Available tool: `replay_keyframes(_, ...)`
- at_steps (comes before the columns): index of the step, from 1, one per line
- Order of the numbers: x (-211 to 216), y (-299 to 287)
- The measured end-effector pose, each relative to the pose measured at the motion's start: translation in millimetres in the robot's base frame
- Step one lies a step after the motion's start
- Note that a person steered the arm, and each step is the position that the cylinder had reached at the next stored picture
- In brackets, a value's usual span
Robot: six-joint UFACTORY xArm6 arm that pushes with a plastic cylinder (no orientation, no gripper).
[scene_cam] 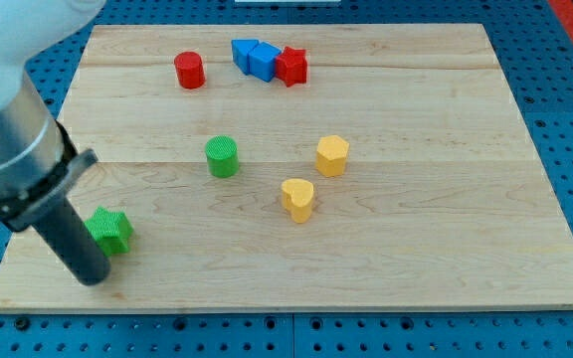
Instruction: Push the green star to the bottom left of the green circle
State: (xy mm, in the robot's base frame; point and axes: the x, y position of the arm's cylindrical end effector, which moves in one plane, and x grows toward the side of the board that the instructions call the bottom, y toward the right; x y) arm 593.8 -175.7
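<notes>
The green star point(110, 231) lies near the board's bottom left corner. The green circle point(222, 156), an upright cylinder, stands up and to the right of it, left of the board's middle. My tip point(93, 277) rests on the board just below and left of the green star, touching or nearly touching it. The dark rod rises from there to the view's upper left and hides the star's left edge.
A red cylinder point(189, 70) stands at the top. Two blue blocks point(257, 57) and a red star point(291, 66) cluster at top centre. A yellow hexagon point(332, 155) and a yellow heart point(297, 198) sit right of the green circle. The wooden board point(446, 199) has blue pegboard around it.
</notes>
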Motion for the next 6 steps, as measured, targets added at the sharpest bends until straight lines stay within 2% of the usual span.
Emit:
replay_keyframes(1,2.4,56.6)
replay_keyframes(5,-52.7,-8.8)
replay_keyframes(6,-82.5,69.6)
